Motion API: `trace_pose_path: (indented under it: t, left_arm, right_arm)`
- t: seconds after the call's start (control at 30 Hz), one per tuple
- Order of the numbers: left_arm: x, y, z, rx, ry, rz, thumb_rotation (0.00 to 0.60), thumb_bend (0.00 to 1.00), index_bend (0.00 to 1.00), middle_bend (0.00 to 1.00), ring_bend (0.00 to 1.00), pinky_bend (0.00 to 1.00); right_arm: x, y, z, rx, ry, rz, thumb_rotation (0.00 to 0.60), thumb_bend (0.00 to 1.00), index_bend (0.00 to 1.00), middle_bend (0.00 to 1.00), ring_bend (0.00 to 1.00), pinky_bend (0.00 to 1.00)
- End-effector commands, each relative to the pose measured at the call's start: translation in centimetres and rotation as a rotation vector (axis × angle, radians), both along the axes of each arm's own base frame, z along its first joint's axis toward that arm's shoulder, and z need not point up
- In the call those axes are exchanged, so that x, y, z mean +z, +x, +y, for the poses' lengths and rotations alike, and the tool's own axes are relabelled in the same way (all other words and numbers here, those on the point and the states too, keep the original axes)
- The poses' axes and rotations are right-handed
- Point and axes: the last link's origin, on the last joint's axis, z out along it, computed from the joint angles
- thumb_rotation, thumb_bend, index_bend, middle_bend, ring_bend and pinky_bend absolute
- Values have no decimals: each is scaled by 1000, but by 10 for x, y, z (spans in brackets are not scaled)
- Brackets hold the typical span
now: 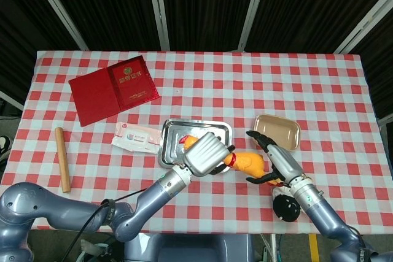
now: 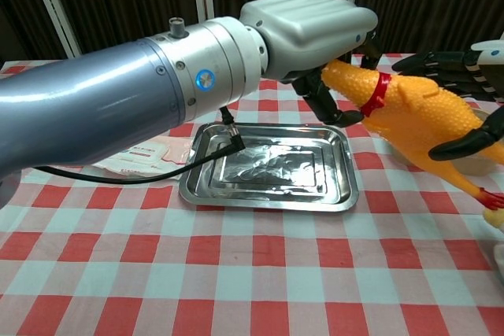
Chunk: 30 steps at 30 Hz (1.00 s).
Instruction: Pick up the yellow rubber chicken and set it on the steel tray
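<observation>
My left hand (image 2: pixel 315 29) grips the chicken (image 2: pixel 409 116) by its neck, forearm stretched low over the tray (image 2: pixel 268 164) — the bird hangs in the air past the tray's right edge. My right hand (image 2: pixel 465 84) is open beside its body, fingers spread around it.

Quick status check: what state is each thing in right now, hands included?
Yellow rubber chicken: held in the air, not on the tray.
Rectangular steel tray: empty, flat on the table.
Left hand: grips the chicken's head end.
Right hand: open, fingers spread around the chicken's body.
Tan oblong dish: empty.
Red booklet: lying open.
</observation>
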Motion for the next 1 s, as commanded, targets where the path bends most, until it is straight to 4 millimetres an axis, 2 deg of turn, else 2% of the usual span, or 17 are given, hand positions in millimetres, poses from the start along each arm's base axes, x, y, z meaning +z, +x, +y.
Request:
trace_pose_path:
  t: [0.03,0.27,0.33,0.5,0.67,1.0]
  left_arm:
    - [-4,0,0,-11,29,6,600,754,766,768,649,712]
    - [-10,1,0,-13,41,8,600,754,765,767,649,712]
    - [-12,2,-1,-16,44,5,600,754,765,767,649,712]
    - [-14,4,-3,-18,34,-7,600,754,765,766,649,713]
    - [-11,5,-4,7,-1,-46,600,754,764,766,649,716]
    - [-4,6,-9,8,-34,-64,600,751,763,765,649,716]
  right_arm:
    - [1,-2,1,-7,-4,-1,600,147,23,61,57,61]
    - [1,-4,2,-13,-5,-2,600,147,52,68,65,73]
    - [1,-3,1,-10,-6,-2,600,147,118,102,105,124]
    - [0,-5,-2,-18,-32,3,600,190,348,262,276,312]
    - [-2,-7,-4,-38,-54,12,600,319,582,425,486,565]
    - [-2,-6,-9,-50,-93,22,600,511,953,716,816,869]
